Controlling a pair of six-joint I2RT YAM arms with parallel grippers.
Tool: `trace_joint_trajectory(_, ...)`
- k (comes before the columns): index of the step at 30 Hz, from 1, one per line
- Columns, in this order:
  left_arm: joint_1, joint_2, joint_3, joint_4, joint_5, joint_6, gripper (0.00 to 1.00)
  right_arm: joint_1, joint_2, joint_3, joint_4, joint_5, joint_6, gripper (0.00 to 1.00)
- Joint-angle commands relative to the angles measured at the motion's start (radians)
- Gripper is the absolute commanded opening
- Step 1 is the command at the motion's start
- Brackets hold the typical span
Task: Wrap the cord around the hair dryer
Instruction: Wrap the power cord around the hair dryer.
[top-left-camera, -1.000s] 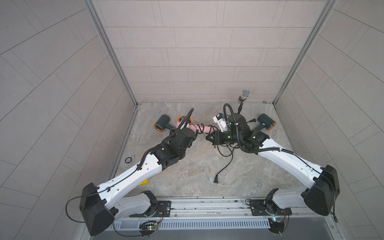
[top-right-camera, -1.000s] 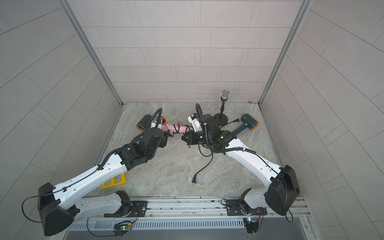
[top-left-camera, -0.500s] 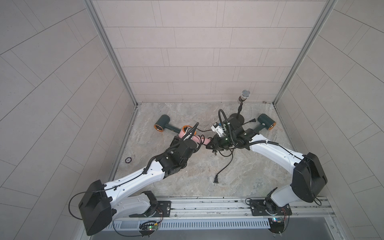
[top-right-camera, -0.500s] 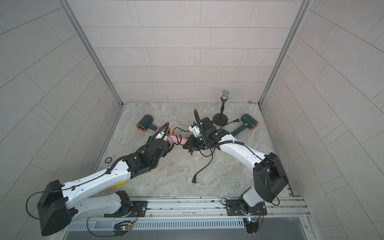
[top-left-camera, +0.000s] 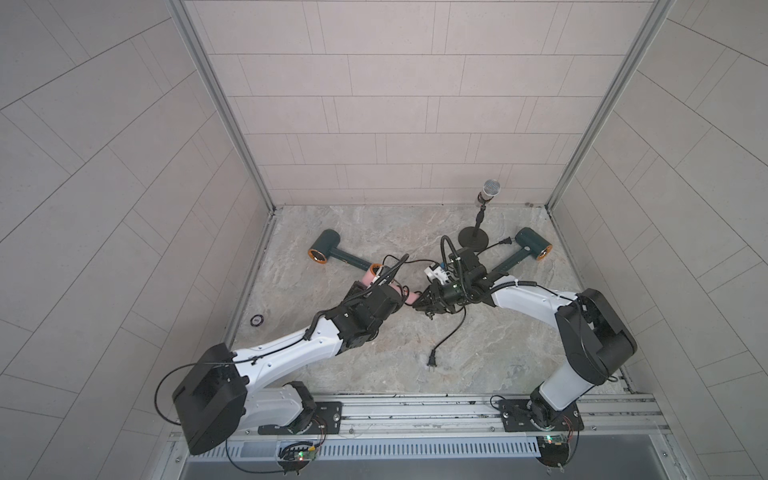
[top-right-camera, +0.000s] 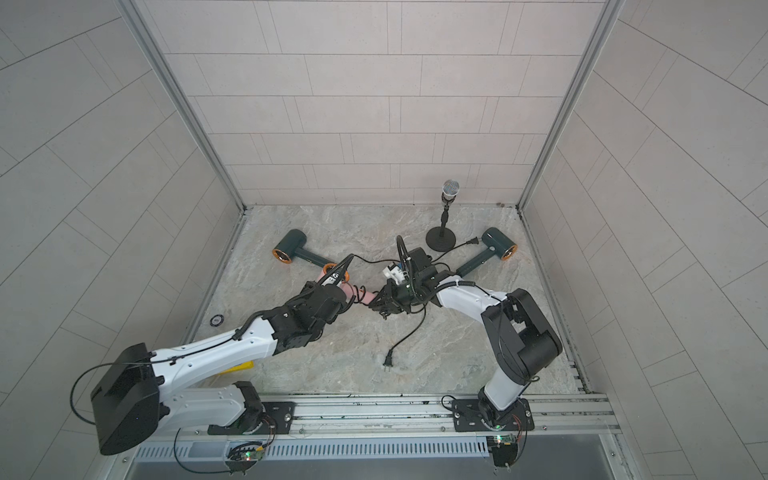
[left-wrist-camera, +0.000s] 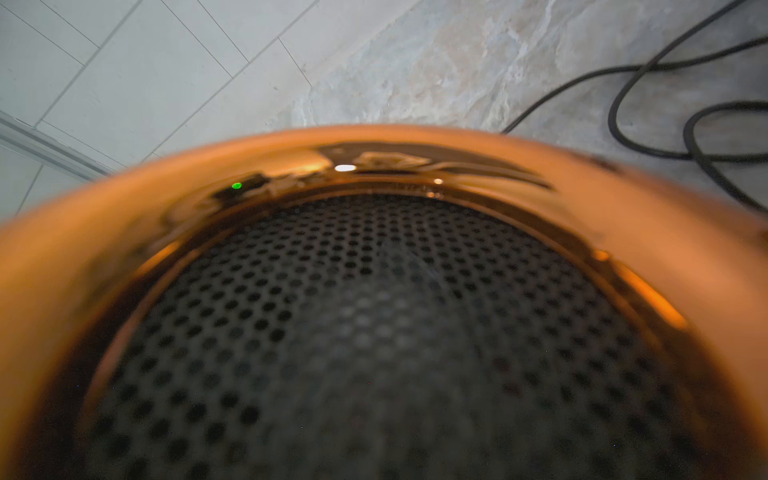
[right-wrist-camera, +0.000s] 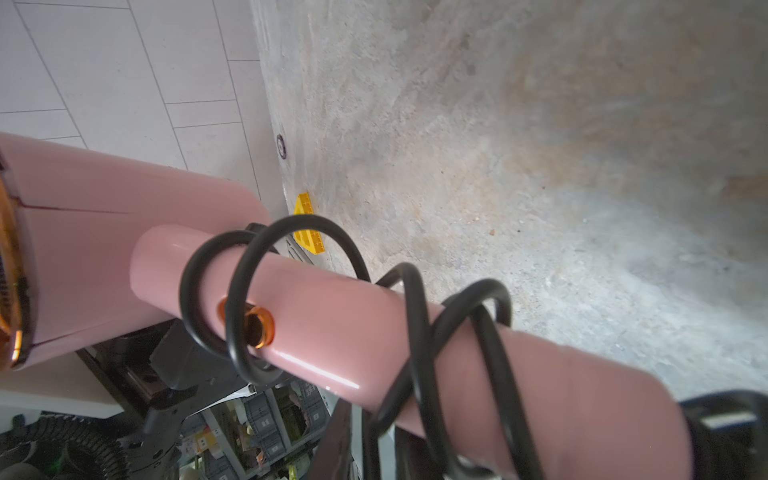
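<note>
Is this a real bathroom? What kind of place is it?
Probably a robot test booth dressed like a bathroom: tiled walls, a stone-look floor, two robot arms mounted on a rail, and hair dryers lying about.

no legible text, no readable labels, brands, numbers or signs

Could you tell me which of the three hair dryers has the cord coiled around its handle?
The pink hair dryer: black cord loops its handle. Both dark green dryers show bare handles.
</note>
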Motion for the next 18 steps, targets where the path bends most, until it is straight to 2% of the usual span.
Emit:
trace_joint_trajectory(1, -0.043, 0.001, 0.013, -0.054, 0.192, -0.015, 0.00, -0.038, 0.008, 0.029, 0.085, 0.148, -0.077, 0.00)
trace_joint_trajectory(4, -0.043, 0.015, -0.004, -0.034, 0.241, -0.005, 0.00, -0.038, -0.001, 0.024, 0.019, 0.199, -0.143, 0.00)
trace_joint_trajectory(9, -0.048, 0.085, 0.013, -0.052, 0.309, 0.050, 0.00, -0.041, -0.024, 0.040, -0.007, 0.185, -0.154, 0.00)
trace_joint_trajectory(18, -0.067, 0.144, 0.050, -0.062, 0.291, 0.091, 0.00, -0.049, -0.051, 0.253, -0.402, 0.291, -0.397, 0.00)
